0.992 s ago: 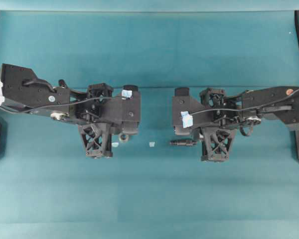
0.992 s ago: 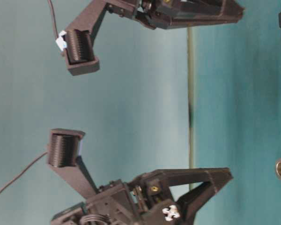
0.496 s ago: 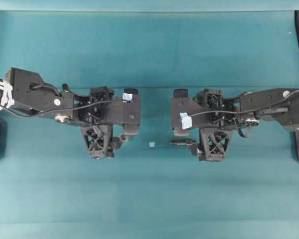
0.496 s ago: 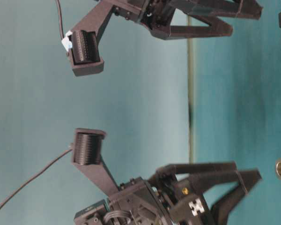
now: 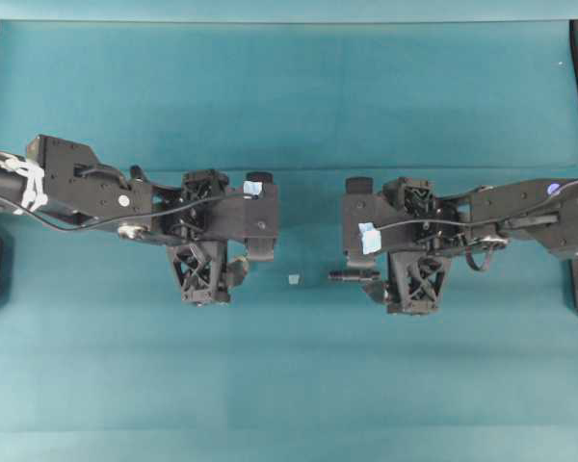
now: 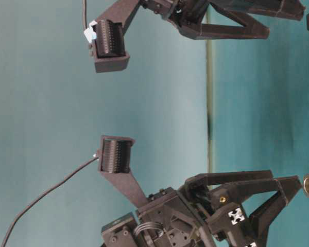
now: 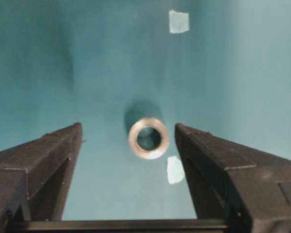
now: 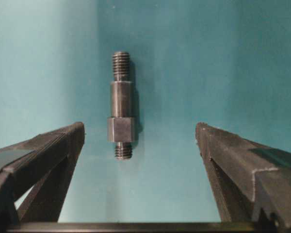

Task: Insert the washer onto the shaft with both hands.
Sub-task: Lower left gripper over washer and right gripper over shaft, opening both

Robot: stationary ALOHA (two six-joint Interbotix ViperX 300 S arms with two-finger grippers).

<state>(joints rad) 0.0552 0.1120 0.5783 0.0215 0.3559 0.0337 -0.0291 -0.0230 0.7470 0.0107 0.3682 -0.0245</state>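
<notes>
washer (image 7: 148,138) between spread left fingers (image 7: 43,160) (untouched), shaft (image 8: 121,110) lying flat

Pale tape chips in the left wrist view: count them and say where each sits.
2. One chip lies near the top edge, beyond the washer; the other lies just right of it. Fingers could hide more.

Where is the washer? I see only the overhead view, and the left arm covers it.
Observer: In the left wrist view the washer lies flat on the cloth, between the open left gripper fingers, untouched.
Operator: Is the shaft held?
Observer: No. In the right wrist view the shaft lies on the cloth between the open right gripper fingers, nearer one finger, touching neither.
Operator: Has the shaft threads?
Observer: Yes, at both ends.
</notes>
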